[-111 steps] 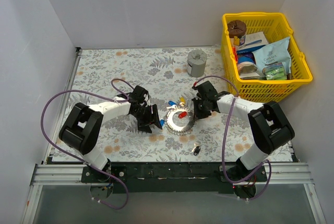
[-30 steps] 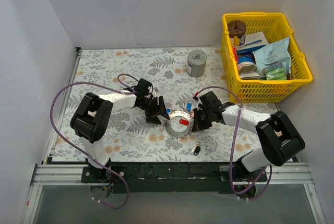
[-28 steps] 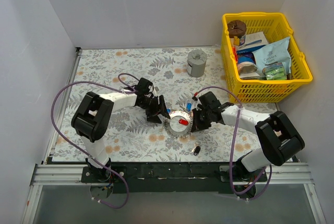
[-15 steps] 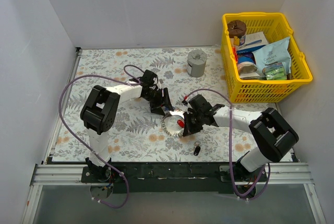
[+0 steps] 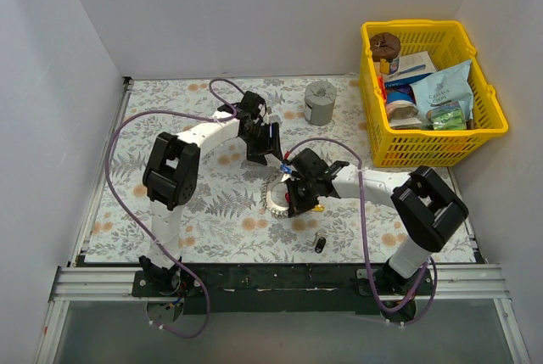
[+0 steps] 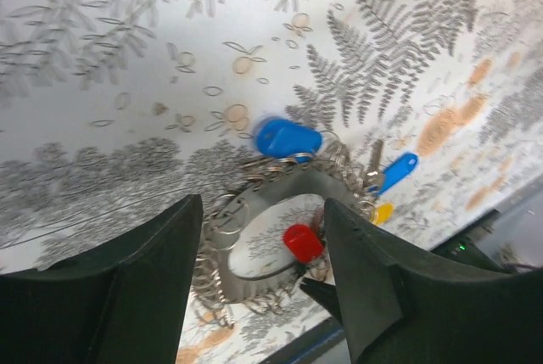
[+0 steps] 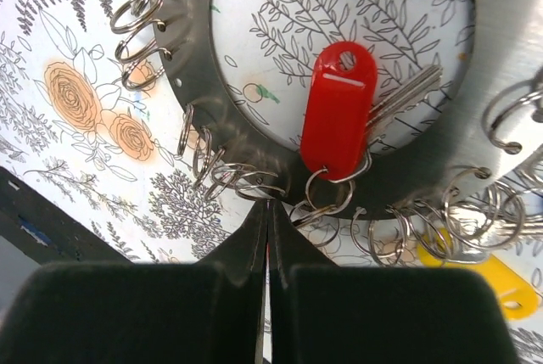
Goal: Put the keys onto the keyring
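Here we hold the right hand (image 7: 268,207) fully shut, its tips set against the near rim of the large flat silver keyring (image 7: 191,50), just beside the wire loop carrying the red-headed metal key (image 7: 338,109), likely to steady the ring. Whether it nips a loop we cannot tell. The left hand (image 6: 261,203) hovers half open and empty over the ring's far side, above a blue-headed key (image 6: 287,137), probably poised to take it. The ring lies flat on the floral table (image 5: 229,228).
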`<state>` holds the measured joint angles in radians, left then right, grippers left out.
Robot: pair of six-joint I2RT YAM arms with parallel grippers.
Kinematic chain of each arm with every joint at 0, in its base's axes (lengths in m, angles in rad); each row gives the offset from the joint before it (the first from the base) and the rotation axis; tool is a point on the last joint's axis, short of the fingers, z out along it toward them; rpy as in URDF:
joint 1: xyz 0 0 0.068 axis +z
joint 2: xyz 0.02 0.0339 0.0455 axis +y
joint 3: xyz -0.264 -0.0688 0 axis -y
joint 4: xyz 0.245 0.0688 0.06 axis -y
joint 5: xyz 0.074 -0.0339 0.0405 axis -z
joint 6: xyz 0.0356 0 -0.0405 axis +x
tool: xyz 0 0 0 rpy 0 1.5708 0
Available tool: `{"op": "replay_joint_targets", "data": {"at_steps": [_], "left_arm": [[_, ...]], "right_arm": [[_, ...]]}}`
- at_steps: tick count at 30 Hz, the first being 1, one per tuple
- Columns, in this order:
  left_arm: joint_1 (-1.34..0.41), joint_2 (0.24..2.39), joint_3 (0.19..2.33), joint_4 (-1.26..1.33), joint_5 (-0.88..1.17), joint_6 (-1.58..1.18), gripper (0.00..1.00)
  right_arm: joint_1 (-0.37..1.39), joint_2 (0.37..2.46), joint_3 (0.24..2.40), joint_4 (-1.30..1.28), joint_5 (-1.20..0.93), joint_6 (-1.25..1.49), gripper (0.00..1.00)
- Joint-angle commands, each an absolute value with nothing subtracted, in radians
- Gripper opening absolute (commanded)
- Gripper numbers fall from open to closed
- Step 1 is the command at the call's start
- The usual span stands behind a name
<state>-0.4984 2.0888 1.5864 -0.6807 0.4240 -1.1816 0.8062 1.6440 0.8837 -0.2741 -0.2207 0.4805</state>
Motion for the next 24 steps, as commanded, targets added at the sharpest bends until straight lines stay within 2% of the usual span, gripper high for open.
{"op": "replay_joint_targets", "data": {"at_steps": [1,5,15,24], "left_arm": [[-0.497,2.020,1.640,-0.819,0.221,-1.097,0.59],[-0.497,1.933,1.518,-0.805,0.196,-1.106,0.60],[-0.497,1.678,1.099,-0.635,0.310,-1.221,0.60],[-0.497,1.657,0.968,-0.488,0.452,-1.328,0.59]], "right_arm": [[0.808,1.591,0.936,-0.347,-0.164,0.443,0.01],[0.804,1.533,0.943,-0.374,-0.130,0.434,0.01],[0.680,1.483,0.899,-0.377,-0.091,0.390,0.01],[0.634,1.517,0.867,-0.354,-0.112,0.368,0.01]]}}
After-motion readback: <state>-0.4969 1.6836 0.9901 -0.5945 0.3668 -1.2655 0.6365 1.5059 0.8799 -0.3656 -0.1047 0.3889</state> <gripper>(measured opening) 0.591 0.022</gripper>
